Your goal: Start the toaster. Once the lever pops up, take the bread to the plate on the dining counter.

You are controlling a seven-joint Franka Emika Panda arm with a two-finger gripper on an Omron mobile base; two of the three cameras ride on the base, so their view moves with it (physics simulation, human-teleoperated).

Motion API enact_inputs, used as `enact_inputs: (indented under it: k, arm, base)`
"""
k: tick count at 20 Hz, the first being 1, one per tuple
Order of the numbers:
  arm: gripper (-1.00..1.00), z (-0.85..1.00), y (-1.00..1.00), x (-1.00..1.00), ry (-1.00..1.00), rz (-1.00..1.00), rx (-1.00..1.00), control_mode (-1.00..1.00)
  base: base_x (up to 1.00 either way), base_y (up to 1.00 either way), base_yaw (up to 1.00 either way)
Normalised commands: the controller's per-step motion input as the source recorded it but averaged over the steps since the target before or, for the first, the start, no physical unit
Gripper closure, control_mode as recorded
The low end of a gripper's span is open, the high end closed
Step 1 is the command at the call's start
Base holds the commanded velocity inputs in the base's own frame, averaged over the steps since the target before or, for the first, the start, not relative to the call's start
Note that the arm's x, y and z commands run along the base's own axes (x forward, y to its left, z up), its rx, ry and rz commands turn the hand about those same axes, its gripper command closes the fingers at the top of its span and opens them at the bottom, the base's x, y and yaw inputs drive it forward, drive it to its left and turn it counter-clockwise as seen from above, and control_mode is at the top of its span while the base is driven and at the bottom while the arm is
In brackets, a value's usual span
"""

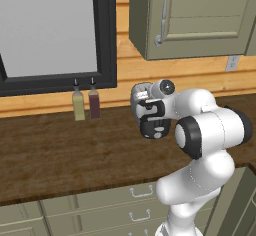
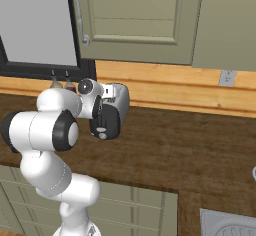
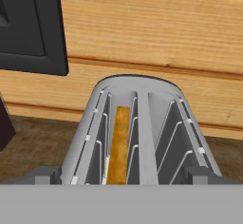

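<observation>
Tool (image 3: 121,180): we see its two dark tips low at either side of the hand view, spread wide with nothing between them; it hangs just above the toaster, looking along the slots.
Toaster (image 3: 137,123): we find it on the dark wood tabletop (image 1: 55,155), close to the wooden back wall, with the arm's hand in front of it in both base views; its silver body (image 2: 121,100) and black end panel (image 2: 106,122) show beside the wrist in the right base view.
Bread (image 3: 118,144): we see its golden-brown edge sunk in the left slot as the hand view frames it; the other slot holds only its wire guides.
Lever: we cannot make it out among the dark parts of the hand and the black panel.
Bottles (image 1: 79,105): we count two, one yellowish and one dark red (image 1: 94,102), standing side by side at the wall under the black window frame (image 1: 107,35), well to the left of the toaster.
Cabinet (image 1: 200,15): we note a grey-green wall unit above the toaster.
Outlet (image 2: 227,77): we spot it on the wall to the right.
</observation>
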Motion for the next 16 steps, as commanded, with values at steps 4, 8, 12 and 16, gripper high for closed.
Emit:
enact_inputs:
  k: [4,8,12,16]
  arm:
    - [-1.0,0.0,0.0,0.0,0.0,0.0,0.0,-1.0]
    - [-1.0,0.0,0.0,0.0,0.0,0.0,0.0,-1.0]
    - [-1.0,0.0,0.0,0.0,0.0,0.0,0.0,-1.0]
    - [-1.0,0.0,0.0,0.0,0.0,0.0,0.0,-1.0]
  base:
    - [0.0,0.0,0.0]
    - [0.0,0.0,0.0]
    - [0.0,0.0,0.0]
    - [0.0,0.0,0.0]
